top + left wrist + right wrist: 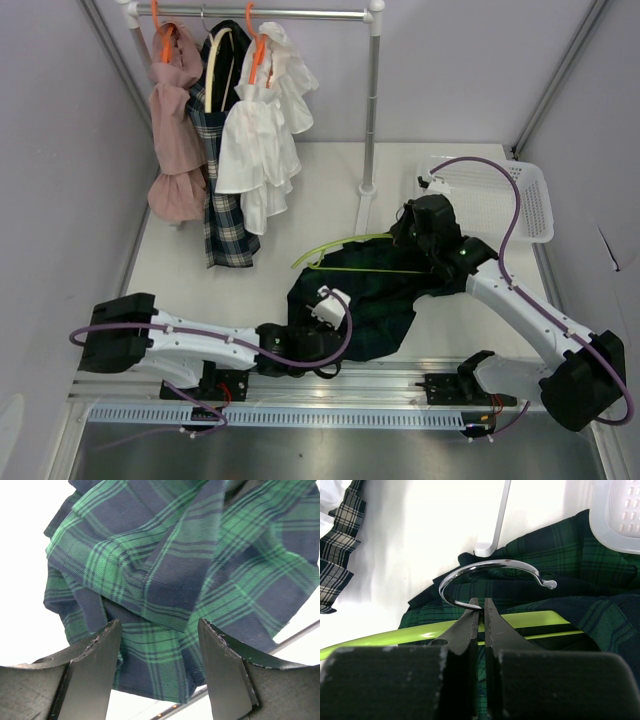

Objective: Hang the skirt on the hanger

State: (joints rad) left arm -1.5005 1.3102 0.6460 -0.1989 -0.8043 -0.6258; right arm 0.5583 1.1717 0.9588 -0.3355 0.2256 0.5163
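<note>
At near edge, by arm bases: left gripper [159,630] spread wide, nothing pinched, plaid skirt [200,570] bunched just beyond fingertips. Mid-table: skirt in loose heap, partly lying over green hanger [395,636]. Right gripper [480,606] pressed together on chrome hook [490,563], pinching the wire. Judged soft, light, floppy, no shape of its own; prob. slides off smooth plastic. Best taken at waistband or doubled hem, thick fold btwn pads, not a single layer. Hanger stiff; fine by hook. Farther back: basket [520,200] at right, rack [300,14] w/ hung clothes.
</note>
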